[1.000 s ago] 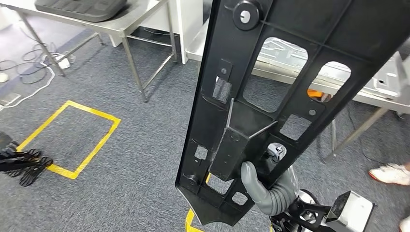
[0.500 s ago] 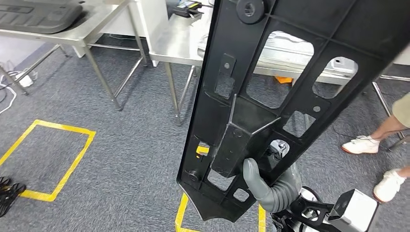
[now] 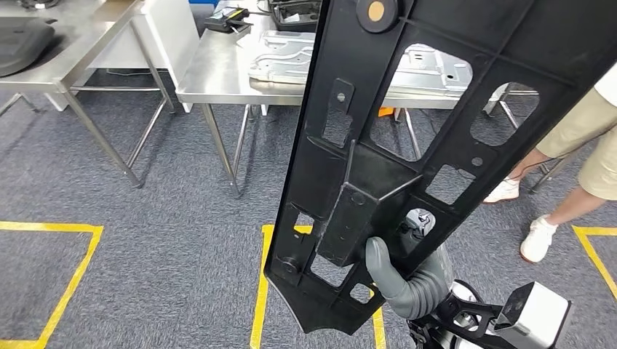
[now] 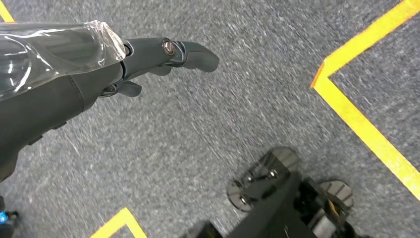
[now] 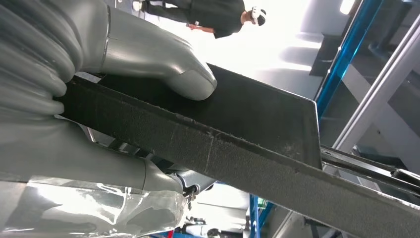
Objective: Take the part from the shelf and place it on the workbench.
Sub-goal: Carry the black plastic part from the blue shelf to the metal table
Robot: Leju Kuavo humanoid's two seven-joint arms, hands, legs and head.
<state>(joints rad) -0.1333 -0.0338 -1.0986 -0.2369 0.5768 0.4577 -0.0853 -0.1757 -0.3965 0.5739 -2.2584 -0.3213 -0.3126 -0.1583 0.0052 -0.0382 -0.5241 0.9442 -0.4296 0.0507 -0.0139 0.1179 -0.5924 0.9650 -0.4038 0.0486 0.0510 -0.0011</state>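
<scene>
My right hand (image 3: 404, 280) is gripping the part (image 3: 407, 145), a long black plastic panel with cut-out openings, near its lower end; I am seeing the grey thumb pressing on the panel's face in the right wrist view, with the panel's edge (image 5: 237, 158) passing between thumb and fingers. The part is standing nearly upright in front of me, leaning to the right at its top, off the floor. My left hand (image 4: 148, 59) is hanging over the grey carpet (image 4: 208, 124), holding nothing, fingers loosely extended. Ahead, a steel workbench (image 3: 218, 73) is carrying a metal sheet (image 3: 284, 54) near its front edge. A person's legs (image 3: 575, 167) are standing at the right.
</scene>
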